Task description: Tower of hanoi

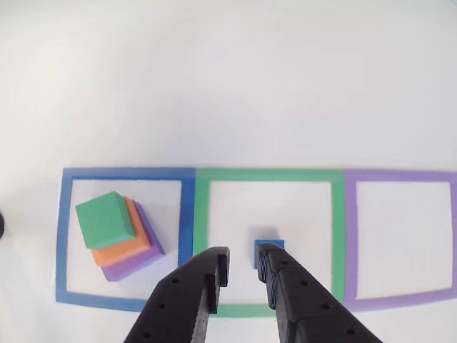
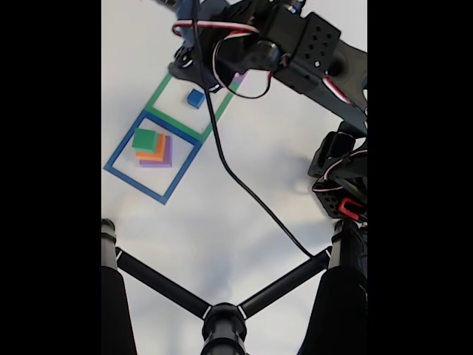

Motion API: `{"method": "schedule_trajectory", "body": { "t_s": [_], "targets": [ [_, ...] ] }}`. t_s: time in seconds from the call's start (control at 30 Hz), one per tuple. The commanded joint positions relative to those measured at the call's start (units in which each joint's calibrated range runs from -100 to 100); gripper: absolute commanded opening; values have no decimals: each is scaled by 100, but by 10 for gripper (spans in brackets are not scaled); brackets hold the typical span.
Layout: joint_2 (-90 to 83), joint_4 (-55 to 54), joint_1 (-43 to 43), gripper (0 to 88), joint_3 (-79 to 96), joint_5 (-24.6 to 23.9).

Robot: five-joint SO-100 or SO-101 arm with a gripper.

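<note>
White paper covers the table (image 1: 228, 86), and on it we see three taped squares side by side. In the other view the blue square (image 1: 64, 236) sits at the left, the green square (image 1: 339, 236) in the middle and the purple square (image 1: 350, 236) at the right, each sharing an edge with its neighbour.

Inside the blue square stands a stack of three blocks — a purple block (image 1: 146, 246) at the bottom, an orange block (image 1: 136, 239) on it and a green block (image 1: 106, 219) on top, each smaller than the one beneath. In the fixed view we find the same stack (image 2: 153, 148) inside the blue outline.

Inside the green square lies a small blue cube (image 1: 269, 250), alone on the paper and partly hidden behind the right finger in the other view; in the fixed view it (image 2: 195, 97) rests near the middle of that square.

Our gripper (image 1: 243, 268) reaches in from the lower edge of the other view with its black jaws spread apart and nothing between them — the blue cube sits just at the tip of the right finger (image 1: 275, 268), outside the gap. We cannot tell whether that finger touches it.

In the fixed view the black arm (image 2: 295, 44) stretches from the right toward the squares, a black cable (image 2: 236, 185) trailing over the paper.
</note>
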Motion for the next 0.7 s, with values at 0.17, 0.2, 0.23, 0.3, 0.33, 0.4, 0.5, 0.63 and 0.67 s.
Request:
{"method": "schedule_trajectory", "body": {
  "t_s": [0.17,0.2,0.23,0.3,0.33,0.4,0.5,0.63,0.67],
  "targets": [
    [-605,838,440,0,-662,-76],
    [-653,789,455,0,-499,-58],
    [-741,603,478,6,-190,-95],
    [-1029,4,524,27,655,15],
    [-1173,-319,569,36,1110,291],
    [-1462,-1048,669,60,2064,861],
    [-1798,-2553,798,117,3545,861],
    [-1822,-4302,974,196,5090,861],
    [-1758,-4714,1012,231,5399,861]
  ]
}}
